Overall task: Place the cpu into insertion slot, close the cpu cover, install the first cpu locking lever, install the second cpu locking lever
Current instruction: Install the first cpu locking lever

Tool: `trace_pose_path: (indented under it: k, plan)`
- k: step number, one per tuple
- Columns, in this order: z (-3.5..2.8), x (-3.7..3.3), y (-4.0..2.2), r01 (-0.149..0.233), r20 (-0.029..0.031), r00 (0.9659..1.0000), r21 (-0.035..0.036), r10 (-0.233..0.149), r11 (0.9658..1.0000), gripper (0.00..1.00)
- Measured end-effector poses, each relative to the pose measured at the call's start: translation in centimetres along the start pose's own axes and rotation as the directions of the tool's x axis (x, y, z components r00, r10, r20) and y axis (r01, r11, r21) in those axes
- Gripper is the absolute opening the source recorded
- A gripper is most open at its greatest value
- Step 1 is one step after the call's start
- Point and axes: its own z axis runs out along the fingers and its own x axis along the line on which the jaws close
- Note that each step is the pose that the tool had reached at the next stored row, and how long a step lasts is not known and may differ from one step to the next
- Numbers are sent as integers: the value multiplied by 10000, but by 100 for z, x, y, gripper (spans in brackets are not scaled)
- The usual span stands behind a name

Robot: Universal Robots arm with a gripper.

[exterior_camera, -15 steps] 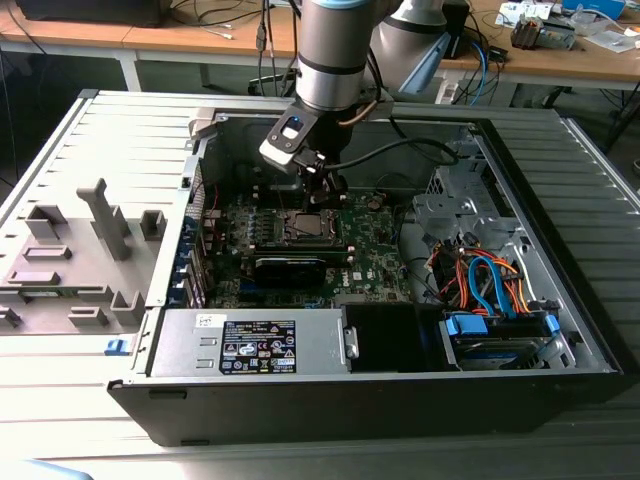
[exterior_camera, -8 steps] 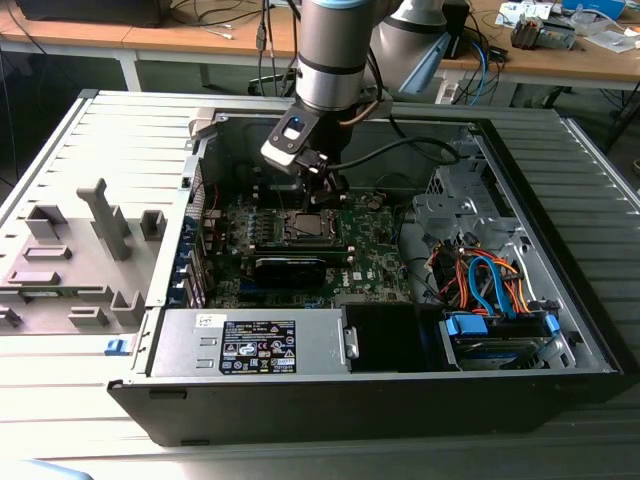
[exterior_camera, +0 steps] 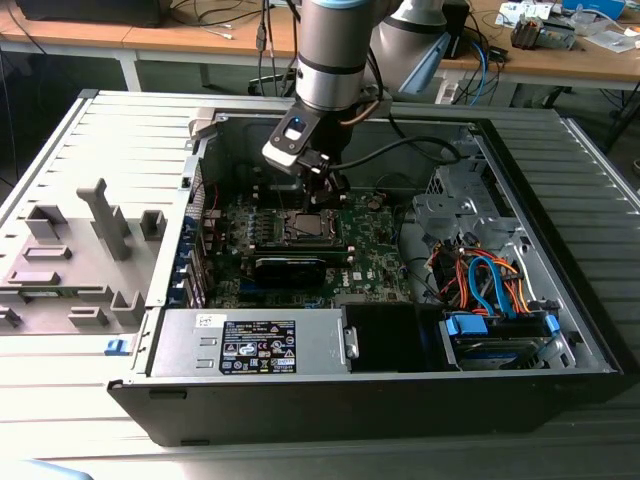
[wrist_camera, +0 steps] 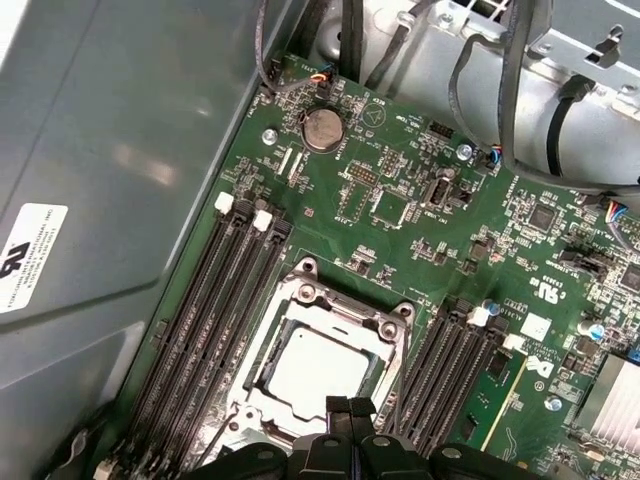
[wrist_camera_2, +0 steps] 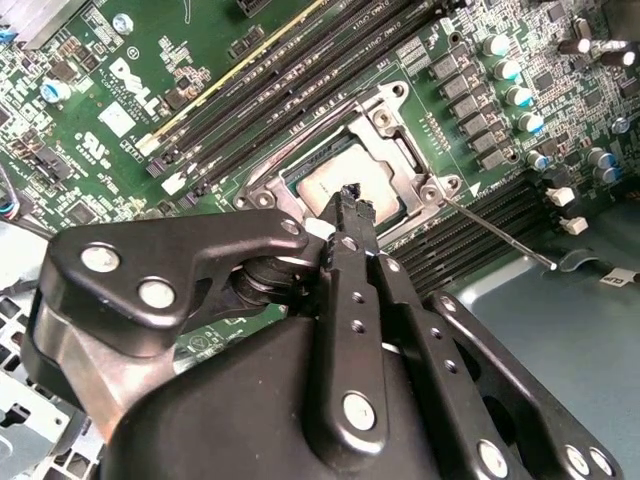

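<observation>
Tool (wrist_camera_2: 348,197) just above cpu (wrist_camera: 318,365), memory slots (wrist_camera: 215,320) on both sides.

In the second wrist view the gripper (wrist_camera_2: 350,197) and its black linkage hide one corner of the cpu (wrist_camera_2: 335,180), the near side of the cpu cover (wrist_camera_2: 395,160) and much of the motherboard (wrist_camera_2: 150,100). In the first wrist view the frame edge cuts the gripper (wrist_camera: 350,405) off just behind its tips, which cover the near rim of the insertion slot (wrist_camera: 262,345). In the exterior view the arm (exterior_camera: 330,50) hides part of the computer case (exterior_camera: 300,410).
</observation>
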Motion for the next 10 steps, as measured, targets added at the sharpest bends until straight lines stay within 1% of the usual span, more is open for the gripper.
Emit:
trace_pose_path:
  k: [10]
  plan:
    - [0, 0, 0, 240, 14, 9997, -4, -240, 9997, 11]
